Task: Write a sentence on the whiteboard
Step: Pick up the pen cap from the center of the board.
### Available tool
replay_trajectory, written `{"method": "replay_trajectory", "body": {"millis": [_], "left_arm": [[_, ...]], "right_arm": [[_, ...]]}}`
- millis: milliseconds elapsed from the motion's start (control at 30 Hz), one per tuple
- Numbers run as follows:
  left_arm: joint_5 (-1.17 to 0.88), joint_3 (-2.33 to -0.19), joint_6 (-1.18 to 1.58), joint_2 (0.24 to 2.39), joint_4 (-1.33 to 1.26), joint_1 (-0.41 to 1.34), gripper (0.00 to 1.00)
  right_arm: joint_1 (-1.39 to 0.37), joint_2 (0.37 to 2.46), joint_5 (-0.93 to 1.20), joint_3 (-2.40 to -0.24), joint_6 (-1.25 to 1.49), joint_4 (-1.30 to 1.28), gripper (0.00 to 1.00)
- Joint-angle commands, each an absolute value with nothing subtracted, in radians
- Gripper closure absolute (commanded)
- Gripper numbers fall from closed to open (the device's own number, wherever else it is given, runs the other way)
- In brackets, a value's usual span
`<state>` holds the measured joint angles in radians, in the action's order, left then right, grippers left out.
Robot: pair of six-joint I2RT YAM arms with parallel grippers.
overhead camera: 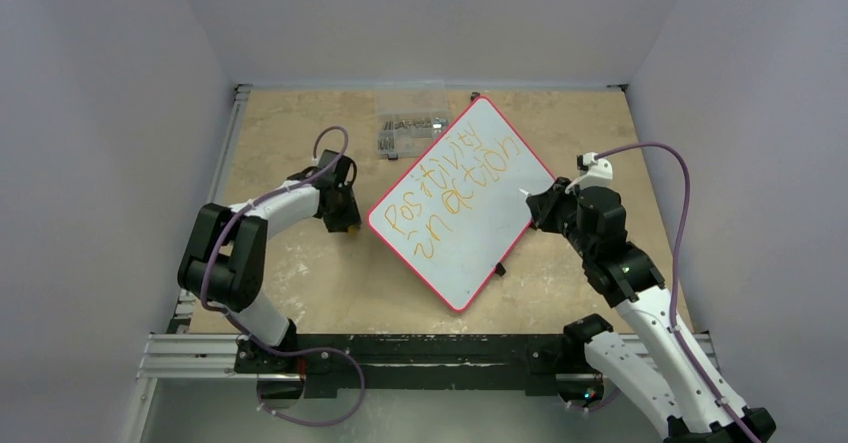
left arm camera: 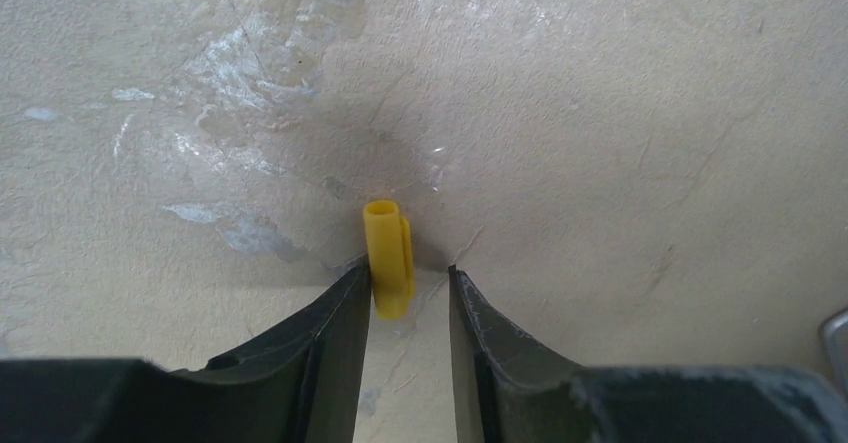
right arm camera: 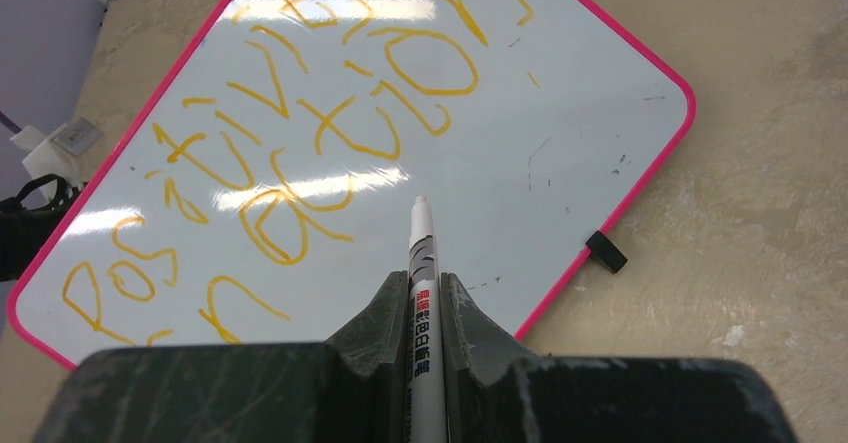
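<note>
Whiteboard lies skewed mid-bench bearing the sentence; judged light, stiff, slippery-faced, best gripped by its pink frame; right end effector clamped on marker, left end effector part-open, yellow cap touching one finger only.

The whiteboard fills mid-table; bare tabletop lies open beside it, clear box behind.

Robot lab cell: blank walls enclose a scuffed table

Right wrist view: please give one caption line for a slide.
Right gripper holds a marker pointed at the whiteboard, where the sentence reads "Positivity in action".
</note>
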<state>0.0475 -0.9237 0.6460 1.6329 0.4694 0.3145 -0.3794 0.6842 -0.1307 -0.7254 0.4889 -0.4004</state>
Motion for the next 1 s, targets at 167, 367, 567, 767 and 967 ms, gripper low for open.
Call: {"method": "replay_trajectory", "body": {"millis": [167,367,567,767,967], "left_arm": [[0.02,-0.939,0.666,1.698,0.407,0.314,0.69],[0.023,-0.918,0.66,1.69,0.392,0.314,0.93],[0.006,-0.847,0.605,1.572,0.369,0.335,1.0],[-0.065,-0.822,0.52,1.374,0.436,0.338,1.0],[-0.124,-0.834,0.51,1.243,0.539,0.352,1.0]], "right_arm": [[-0.383,0.674,-0.129,-0.773,0.477,-0.39,1.0],[-0.382,0.673,-0.132,-0.776,0.478,-0.393,1.0],[-0.383,0.69,-0.13,-0.786,0.476,-0.395,1.0],[-0.383,0.709,-0.032,-0.851,0.445,-0.372,1.0],[-0.382,0.713,0.088,-0.905,0.448,-0.353,1.0]]}}
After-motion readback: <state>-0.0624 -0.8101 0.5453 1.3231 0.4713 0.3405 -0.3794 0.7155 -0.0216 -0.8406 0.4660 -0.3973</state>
